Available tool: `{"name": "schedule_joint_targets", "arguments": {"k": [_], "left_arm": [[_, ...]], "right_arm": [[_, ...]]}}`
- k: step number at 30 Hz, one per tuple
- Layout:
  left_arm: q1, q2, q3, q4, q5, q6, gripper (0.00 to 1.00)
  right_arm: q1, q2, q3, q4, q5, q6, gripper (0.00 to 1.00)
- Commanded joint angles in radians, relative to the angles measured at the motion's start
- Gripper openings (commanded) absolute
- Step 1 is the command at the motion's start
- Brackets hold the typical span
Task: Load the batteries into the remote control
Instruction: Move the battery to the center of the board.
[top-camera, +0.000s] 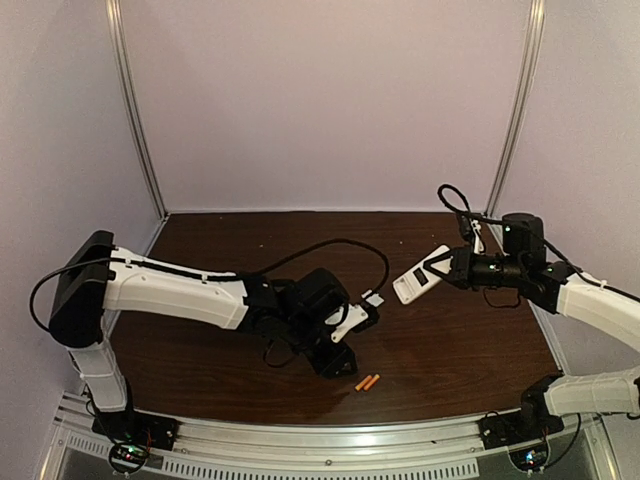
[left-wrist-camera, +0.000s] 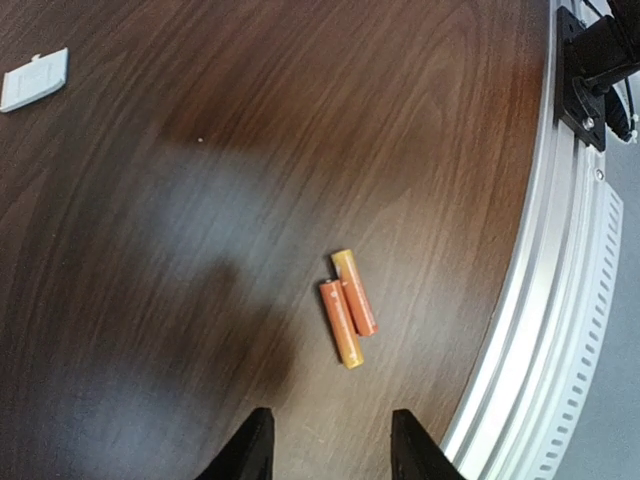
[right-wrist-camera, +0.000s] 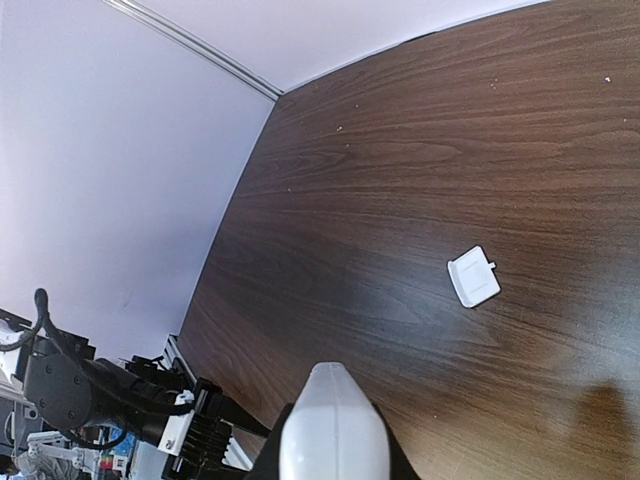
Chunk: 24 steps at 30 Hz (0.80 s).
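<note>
Right wrist: remote control (right-wrist-camera: 333, 425) mostly cropped.

Left arm (top-camera: 180, 285): rises from its base, then reaches low and sideways toward the batteries (top-camera: 367, 382), wrist bent down. Left gripper (top-camera: 340, 362) sits just beside the batteries on the arm's own side, not touching them. In the wrist view its two dark fingers (left-wrist-camera: 250, 450) stand apart with nothing between them, batteries ahead of the tips.

Right arm (top-camera: 600, 300): folded back on itself, forearm pointing inward. Right gripper (top-camera: 447, 268) is well apart from the batteries, beyond them on the far right, clamped on one end of the remote control (top-camera: 420, 276). The remote's white body sticks out between the fingers in the wrist view.
</note>
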Motion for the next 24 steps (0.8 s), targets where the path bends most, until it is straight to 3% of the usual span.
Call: {"name": "schedule_joint_targets", "arguments": {"k": [1,9,24], "left_arm": [[-0.026,0.046,0.056,-0.039,-0.033,0.037,0.42],[-0.064,0.145,0.168,-0.125,-0.082,0.07,0.44],[-0.066,0.217,0.246,-0.181,-0.095,0.085,0.37]], "right_arm": [[-0.03,-0.031,-0.034,0.009,-0.068,0.01,0.0],[-0.074,-0.056,-0.062,0.02,-0.111,0.018,0.0],[-0.107,-0.06,-0.079,0.017,-0.132,0.012,0.0]]}}
